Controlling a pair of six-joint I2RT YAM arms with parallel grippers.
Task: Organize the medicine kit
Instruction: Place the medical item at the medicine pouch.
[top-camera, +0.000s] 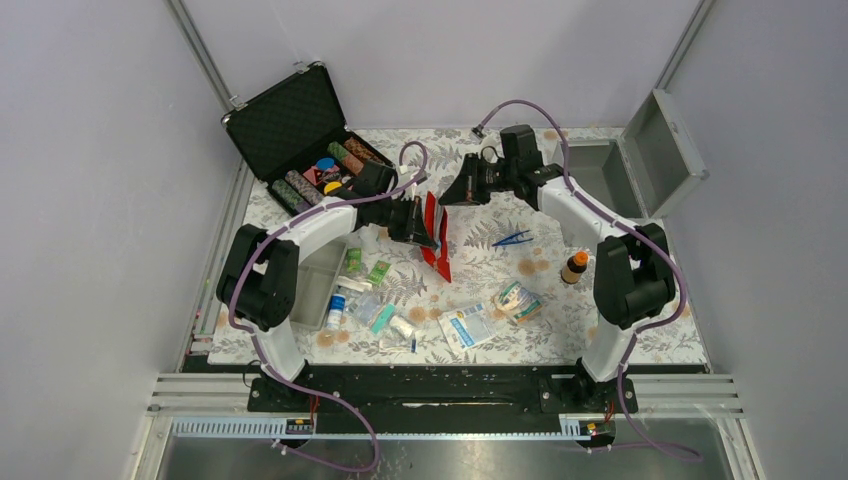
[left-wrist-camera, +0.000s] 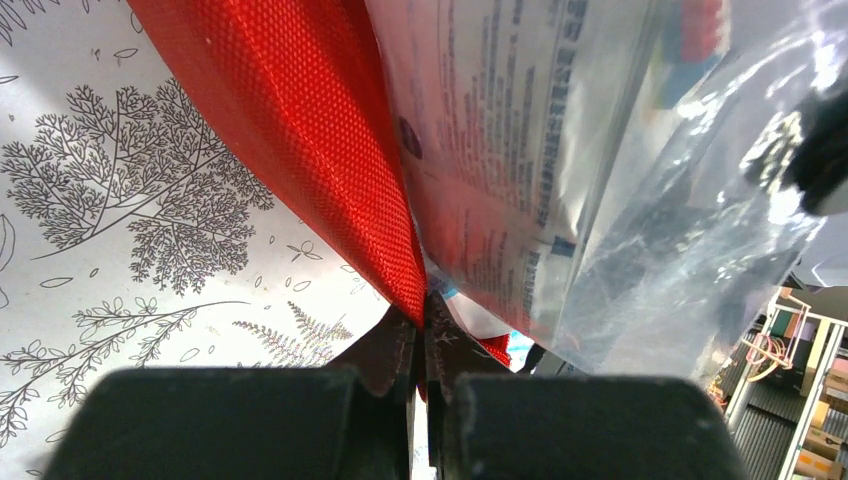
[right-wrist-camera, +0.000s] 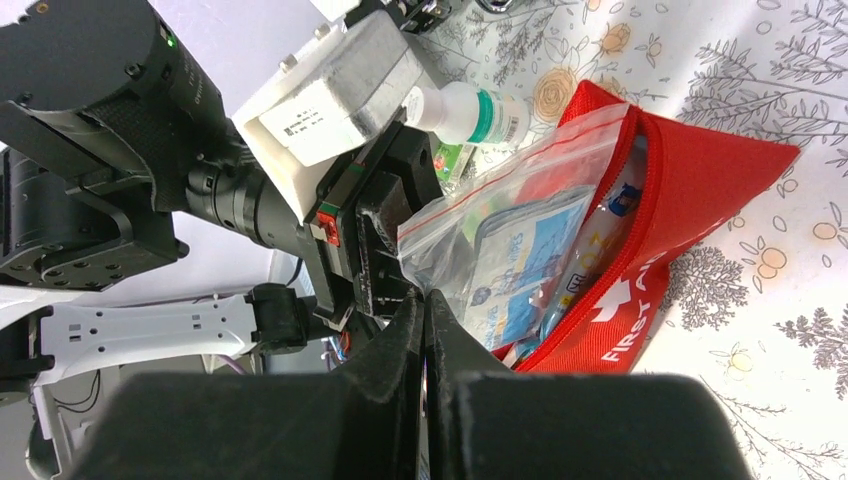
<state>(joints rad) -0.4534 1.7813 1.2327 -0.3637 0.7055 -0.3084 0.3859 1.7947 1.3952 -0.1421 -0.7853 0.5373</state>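
Left gripper (top-camera: 428, 236) closed tight on red pouch (top-camera: 440, 256). Pouch mouth faces right gripper (top-camera: 448, 197), closed on clear bag (right-wrist-camera: 510, 190) inside. Metal box (top-camera: 658, 150) open at far right back, nearer right arm.

The first-aid pouch (top-camera: 441, 258) stands mid-frame, the chip case (top-camera: 290, 130) at upper left, the medicine kit (top-camera: 668, 150) at upper right, packets (top-camera: 470, 325) below centre.

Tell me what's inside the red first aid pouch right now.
A clear zip bag sticks out of the open red pouch, with blue-and-white printed packets showing through it. Whatever lies deeper is hidden by the fabric and the bag.
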